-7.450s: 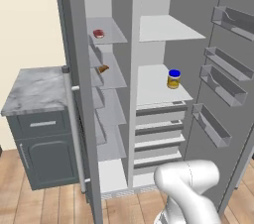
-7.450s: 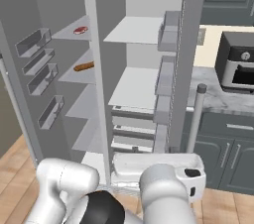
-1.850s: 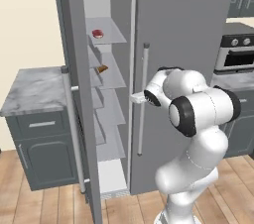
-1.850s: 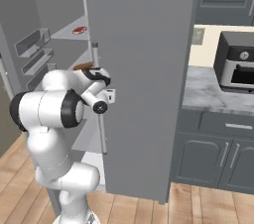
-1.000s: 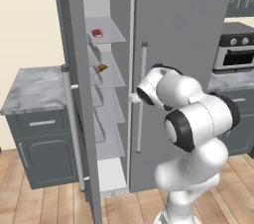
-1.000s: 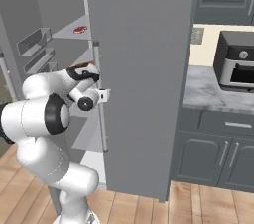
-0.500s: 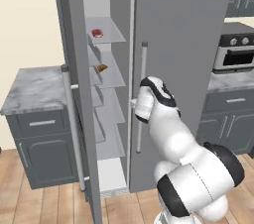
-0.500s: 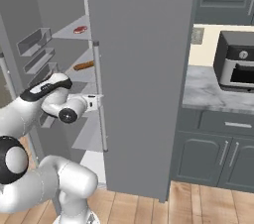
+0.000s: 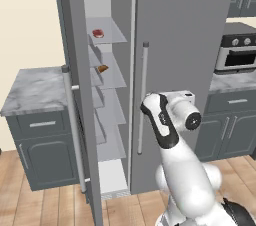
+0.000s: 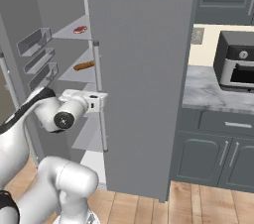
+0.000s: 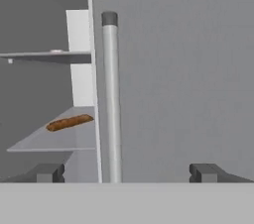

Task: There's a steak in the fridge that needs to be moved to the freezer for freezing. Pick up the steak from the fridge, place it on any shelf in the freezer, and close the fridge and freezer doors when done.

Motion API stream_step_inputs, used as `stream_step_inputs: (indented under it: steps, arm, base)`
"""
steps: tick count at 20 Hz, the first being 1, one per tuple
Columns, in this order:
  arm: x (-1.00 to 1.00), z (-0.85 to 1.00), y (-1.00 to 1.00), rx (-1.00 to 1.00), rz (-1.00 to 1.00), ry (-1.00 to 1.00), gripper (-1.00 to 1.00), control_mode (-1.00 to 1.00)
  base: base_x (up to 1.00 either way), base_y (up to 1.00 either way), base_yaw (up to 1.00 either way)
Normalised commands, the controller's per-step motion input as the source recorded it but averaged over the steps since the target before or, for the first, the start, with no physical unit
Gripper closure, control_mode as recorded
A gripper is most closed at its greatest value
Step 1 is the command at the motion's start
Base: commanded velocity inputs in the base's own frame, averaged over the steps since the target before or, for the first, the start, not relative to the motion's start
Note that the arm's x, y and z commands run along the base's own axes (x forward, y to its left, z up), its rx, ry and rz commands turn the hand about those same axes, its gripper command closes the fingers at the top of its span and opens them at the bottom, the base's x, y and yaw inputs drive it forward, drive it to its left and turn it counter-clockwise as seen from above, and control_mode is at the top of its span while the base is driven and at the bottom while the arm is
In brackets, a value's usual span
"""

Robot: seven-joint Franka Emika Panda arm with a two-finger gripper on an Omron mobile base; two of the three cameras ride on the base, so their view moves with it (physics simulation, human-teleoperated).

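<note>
I see the fridge door [image 9: 185, 60] shut, its silver handle [image 11: 112, 104] rising straight ahead in the hand view. My end effector [image 11: 126, 172] faces that door with its fingers spread wide, gripping nothing; the handle stands between the two tips, a little toward 9 o'clock of the midline. The freezer [image 9: 107, 100] stands open, its door [image 9: 75, 95] swung out at 9 o'clock. The steak [image 9: 98, 33] lies on the top glass shelf [image 9: 112, 34] inside the freezer (small red slab, toward the front). One shelf down sits an orange-brown item [image 10: 83, 65]. A grey worktop [image 9: 30, 90] lies beyond the open door.
</note>
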Motion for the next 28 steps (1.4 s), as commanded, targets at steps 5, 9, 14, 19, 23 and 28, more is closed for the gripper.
stream_step_inputs:
  steps: [5, 9, 14, 19, 23, 28]
  arm:
    - [-0.67, 1.00, -0.25, 0.17, 0.00, 0.09, -1.00, -1.00]
    - [-0.69, 0.82, -0.03, 0.15, -0.03, 0.20, -1.00, -1.00]
    - [-0.83, 0.46, 0.04, 0.09, -0.07, 0.19, -1.00, -1.00]
    - [-0.77, 0.05, 0.44, 0.00, -0.08, 0.07, -1.00, -1.00]
    - [-0.70, -0.29, 0.88, 0.00, -0.01, 0.00, -1.00, -1.00]
    - [-0.43, -0.36, 0.94, -0.02, 0.00, -0.08, -1.00, -1.00]
  base:
    - [0.00, 0.00, 0.00]
    - [0.00, 0.00, 0.00]
    - [0.00, 0.00, 0.00]
    - [0.00, 0.00, 0.00]
    - [0.00, 0.00, 0.00]
    - [0.00, 0.00, 0.00]
